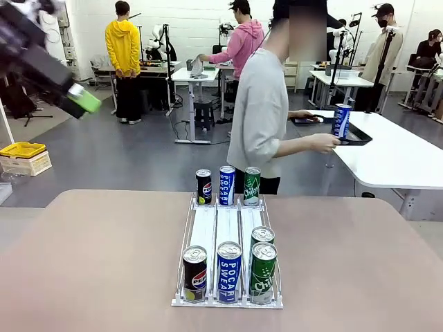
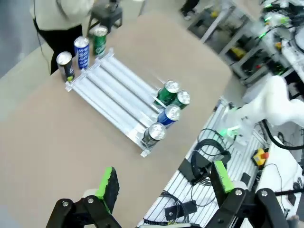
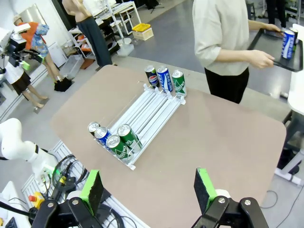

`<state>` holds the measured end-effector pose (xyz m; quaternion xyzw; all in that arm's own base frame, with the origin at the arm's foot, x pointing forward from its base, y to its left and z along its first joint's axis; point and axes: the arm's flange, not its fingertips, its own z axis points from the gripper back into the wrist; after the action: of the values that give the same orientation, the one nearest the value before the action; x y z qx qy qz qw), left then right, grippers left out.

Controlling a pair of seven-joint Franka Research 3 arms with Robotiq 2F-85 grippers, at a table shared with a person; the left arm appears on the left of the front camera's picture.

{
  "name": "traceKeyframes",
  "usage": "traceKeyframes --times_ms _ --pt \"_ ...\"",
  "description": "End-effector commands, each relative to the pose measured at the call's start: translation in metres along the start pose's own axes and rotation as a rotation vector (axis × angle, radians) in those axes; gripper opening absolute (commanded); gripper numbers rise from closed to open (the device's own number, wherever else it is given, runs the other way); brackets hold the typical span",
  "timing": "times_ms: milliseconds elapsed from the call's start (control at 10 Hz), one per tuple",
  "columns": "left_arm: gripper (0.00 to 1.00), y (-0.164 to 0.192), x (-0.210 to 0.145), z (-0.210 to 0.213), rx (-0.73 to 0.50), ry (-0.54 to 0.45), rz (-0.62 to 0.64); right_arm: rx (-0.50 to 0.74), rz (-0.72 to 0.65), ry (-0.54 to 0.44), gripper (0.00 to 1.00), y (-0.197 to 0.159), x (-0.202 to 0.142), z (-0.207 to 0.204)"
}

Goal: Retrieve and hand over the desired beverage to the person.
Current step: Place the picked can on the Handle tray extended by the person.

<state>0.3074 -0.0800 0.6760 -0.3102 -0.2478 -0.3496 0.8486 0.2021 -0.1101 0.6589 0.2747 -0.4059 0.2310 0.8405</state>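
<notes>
Both end effectors wide, empty: left, right; person holds tray.

Three green cans, three blue cans, two Pepsi cans

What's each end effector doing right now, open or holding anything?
Left end effector: open, empty, above the table.
Right end effector: open, empty, above the table's near edge.

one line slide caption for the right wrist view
Open right gripper above a table with a can rack, while the person holds a tray.
</notes>
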Motion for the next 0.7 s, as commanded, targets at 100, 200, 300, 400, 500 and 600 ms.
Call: traceKeyframes --times_ms 100,200,300,400,500,600 --pt "1.00 0.045 -0.037 0.020 -0.068 -0.090 0.015 0.037 0.014 -0.013 1.00 0.000 0.001 -0.002" --pt "1.00 0.049 -0.054 0.030 -0.062 -0.117 0.028 0.037 0.014 -0.013 1.00 0.000 0.001 -0.002" --pt "1.00 0.050 -0.064 0.041 -0.078 -0.139 0.033 0.037 0.014 -0.013 1.00 0.000 0.001 -0.002" --pt "1.00 0.052 -0.068 0.051 -0.071 -0.153 0.022 0.037 0.014 -0.013 1.00 0.000 0.001 -0.002" --pt "1.00 0.046 -0.076 0.058 -0.050 -0.174 0.009 0.037 0.014 -0.013 1.00 0.000 0.001 -0.002" --pt "1.00 0.038 -0.084 0.059 -0.031 -0.182 0.009 0.037 0.014 -0.013 1.00 0.000 0.001 -0.002"
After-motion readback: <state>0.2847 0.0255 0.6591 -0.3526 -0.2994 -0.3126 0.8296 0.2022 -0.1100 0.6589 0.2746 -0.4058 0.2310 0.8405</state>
